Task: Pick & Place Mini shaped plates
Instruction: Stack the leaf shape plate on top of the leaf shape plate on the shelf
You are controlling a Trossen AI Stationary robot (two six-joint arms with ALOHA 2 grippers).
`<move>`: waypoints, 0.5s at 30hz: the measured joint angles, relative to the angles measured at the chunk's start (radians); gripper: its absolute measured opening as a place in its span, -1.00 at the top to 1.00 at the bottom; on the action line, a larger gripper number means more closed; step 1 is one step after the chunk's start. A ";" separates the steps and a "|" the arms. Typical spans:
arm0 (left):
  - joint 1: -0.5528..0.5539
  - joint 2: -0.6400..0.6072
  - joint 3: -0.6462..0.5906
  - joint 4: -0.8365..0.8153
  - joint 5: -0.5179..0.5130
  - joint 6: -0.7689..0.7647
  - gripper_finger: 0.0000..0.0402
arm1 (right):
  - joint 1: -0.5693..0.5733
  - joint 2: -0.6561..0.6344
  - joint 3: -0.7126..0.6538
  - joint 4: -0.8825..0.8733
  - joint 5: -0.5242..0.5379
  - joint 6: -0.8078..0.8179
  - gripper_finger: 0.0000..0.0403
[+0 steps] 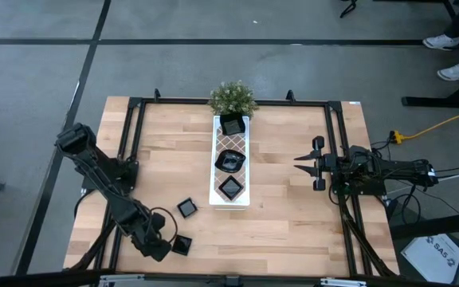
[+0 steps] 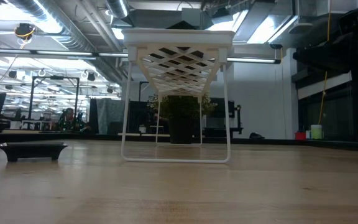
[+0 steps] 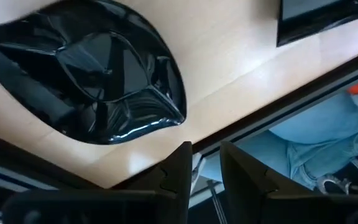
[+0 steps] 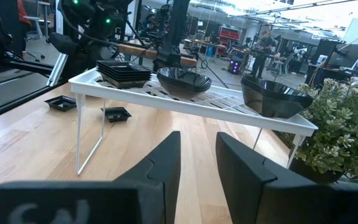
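Note:
Three mini shaped plates lie flat on the wooden table near its front left: two square ones [image 1: 186,209] and one [image 1: 182,245] right beside my left gripper [image 1: 168,244]. In the left wrist view that glossy wavy-rimmed plate [image 3: 98,81] lies just beyond my left gripper [image 3: 205,171], which slants down, open by a narrow gap with nothing in it. More black plates sit on the white lattice tray [image 1: 231,203]: a stack [image 1: 233,123], a round one [image 1: 230,161] and a square one [image 1: 231,188]. My right gripper [image 1: 300,164] waits level at the right, narrowly open [image 4: 197,168].
A small potted plant [image 1: 232,97] stands at the tray's far end. The tray stands on thin white legs [image 2: 127,124] above the table. A black frame [image 1: 134,143] runs along the table's sides. A person's blue trousers [image 3: 316,146] show beyond the near edge.

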 joint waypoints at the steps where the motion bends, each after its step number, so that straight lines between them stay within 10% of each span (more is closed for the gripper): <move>1: -0.001 0.004 0.000 0.006 -0.008 0.000 0.62 | 0.000 0.000 0.000 0.000 0.000 0.000 0.49; 15: 0.023 0.080 0.000 -0.021 -0.042 0.055 0.60 | 0.000 0.000 0.000 0.000 0.000 0.000 0.49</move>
